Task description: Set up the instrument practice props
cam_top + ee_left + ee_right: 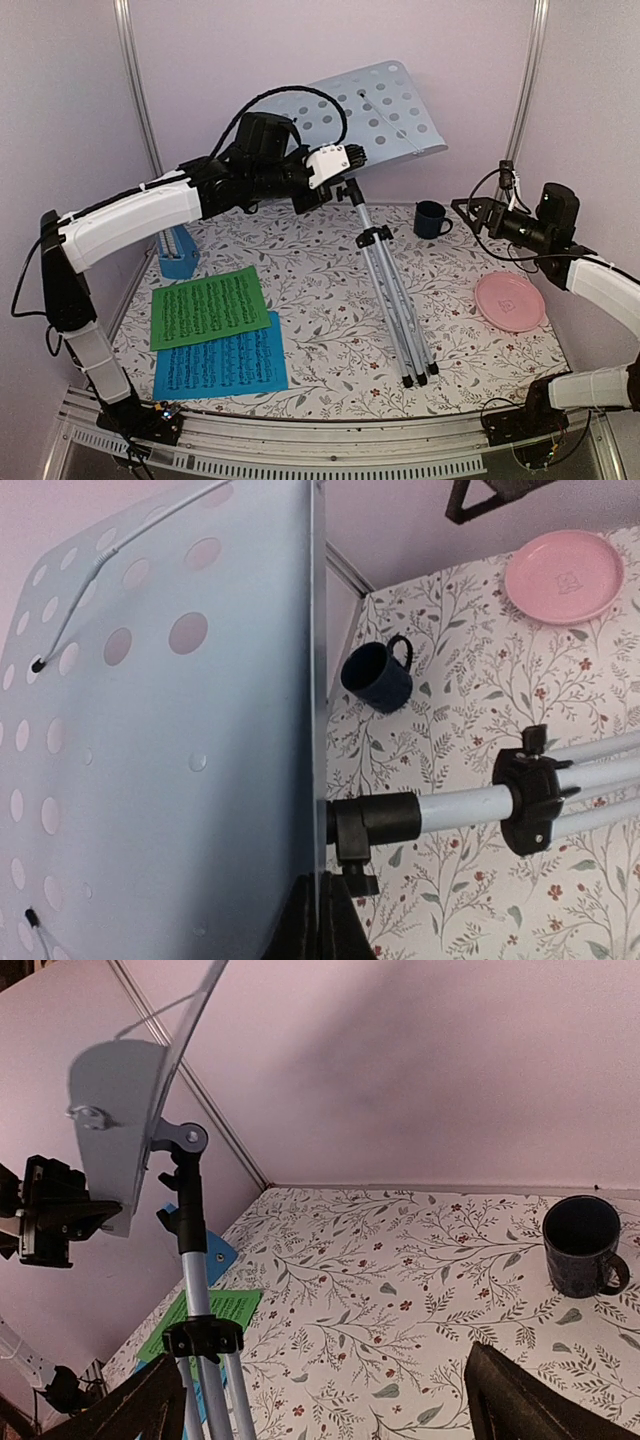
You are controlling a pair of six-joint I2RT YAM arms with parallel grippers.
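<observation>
The left gripper [352,158] is clamped on the edge of the perforated desk [385,112] of the music stand [392,285], whose closed legs lean on mid-table. The right gripper [468,212] hangs with jaws wide apart near the mug [431,219]. The green sheet [208,305] and blue sheet [220,365] lie at left, the metronome [180,250] behind them

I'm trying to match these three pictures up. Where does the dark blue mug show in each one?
Top external: the mug sits right of centre, towards the back.
Left wrist: the mug is near the middle and looks tipped sideways.
Right wrist: the mug is at the far right, upright.
Shared landmark: the music stand shows in all three views.
</observation>
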